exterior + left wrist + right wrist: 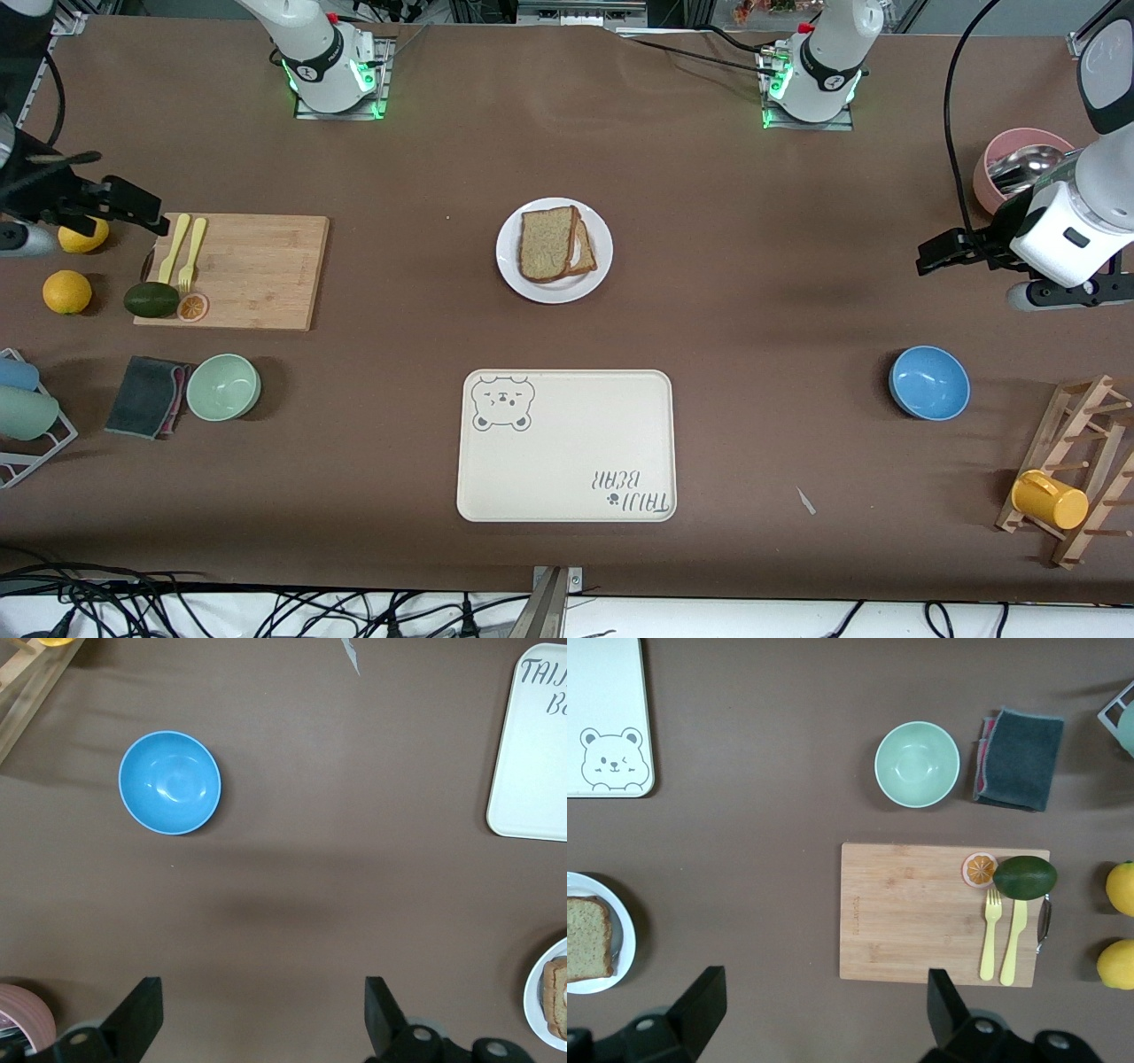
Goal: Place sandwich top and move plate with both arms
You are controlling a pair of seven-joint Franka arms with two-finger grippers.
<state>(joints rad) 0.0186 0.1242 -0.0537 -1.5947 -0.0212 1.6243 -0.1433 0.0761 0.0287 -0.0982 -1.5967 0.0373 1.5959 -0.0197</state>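
High front overview; downward wrist views, both sharing the plate (554, 250).

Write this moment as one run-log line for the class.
sandwich top: on plate, over lower slice | left gripper: open, waiting above bare table near blue bowl | right gripper: open, by cutting board

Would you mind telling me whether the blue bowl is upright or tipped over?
Upright. The blue bowl rests on its base on the table, its open mouth facing up, and its inside looks empty in the left wrist view.

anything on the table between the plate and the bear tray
Nothing: in the front view, only bare brown tabletop separates the plate from the bear tray.
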